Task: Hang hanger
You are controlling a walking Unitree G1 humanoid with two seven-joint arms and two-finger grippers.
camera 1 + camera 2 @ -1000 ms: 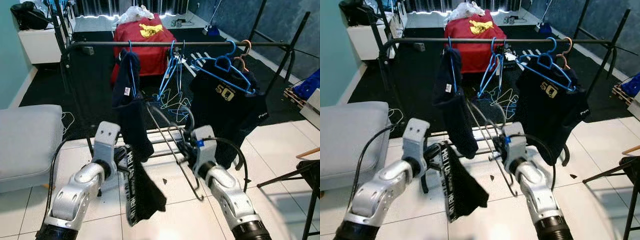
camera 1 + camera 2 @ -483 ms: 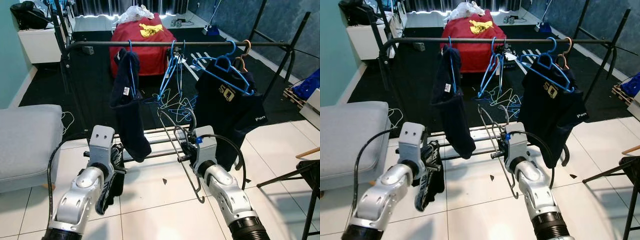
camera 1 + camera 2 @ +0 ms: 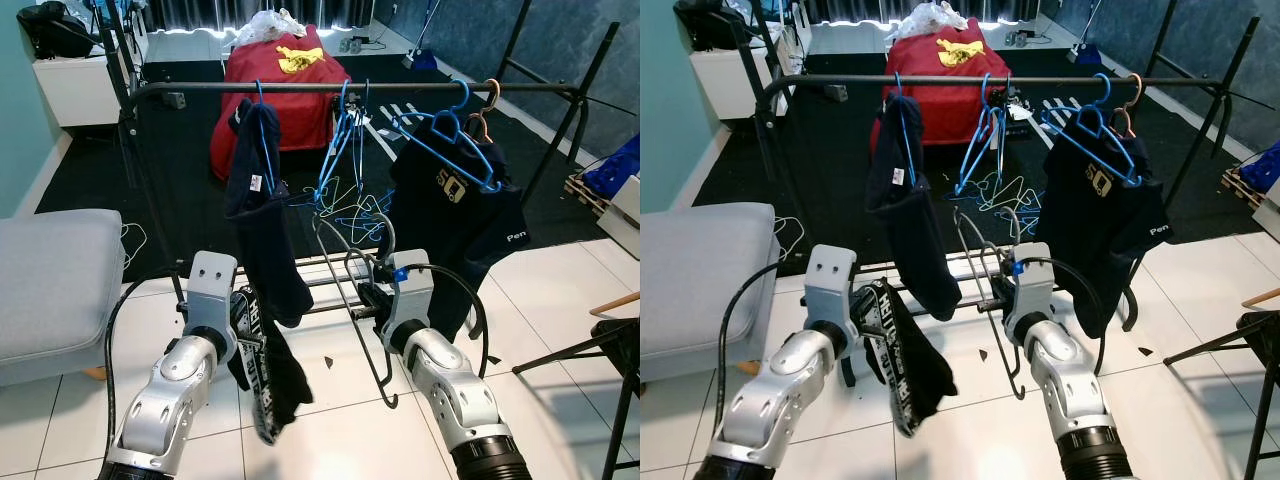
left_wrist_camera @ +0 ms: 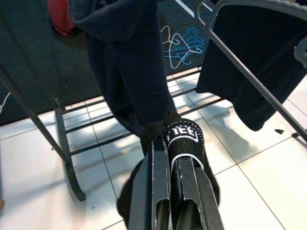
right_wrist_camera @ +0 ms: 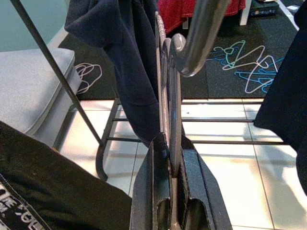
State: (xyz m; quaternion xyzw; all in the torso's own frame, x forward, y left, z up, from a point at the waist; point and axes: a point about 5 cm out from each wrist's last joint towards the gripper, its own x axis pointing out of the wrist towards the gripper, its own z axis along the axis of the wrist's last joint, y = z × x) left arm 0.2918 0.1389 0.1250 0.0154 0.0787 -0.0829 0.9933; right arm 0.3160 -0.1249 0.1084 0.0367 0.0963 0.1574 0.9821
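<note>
My right gripper [image 5: 168, 158] is clenched on the grey metal hanger [image 3: 352, 290], held low in front of the clothes rail [image 3: 330, 88], its hook not on the bar. My left gripper [image 4: 168, 158] grips a black printed garment [image 3: 265, 370] dangling below the rail, just beside a hung dark shirt [image 3: 262, 210]; blue hangers [image 3: 345, 140] hang mid-rail

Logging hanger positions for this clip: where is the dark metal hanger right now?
In the head views, the dark metal hanger is clamped in the right gripper, below the rail and right of the hanging dark garment.
</note>
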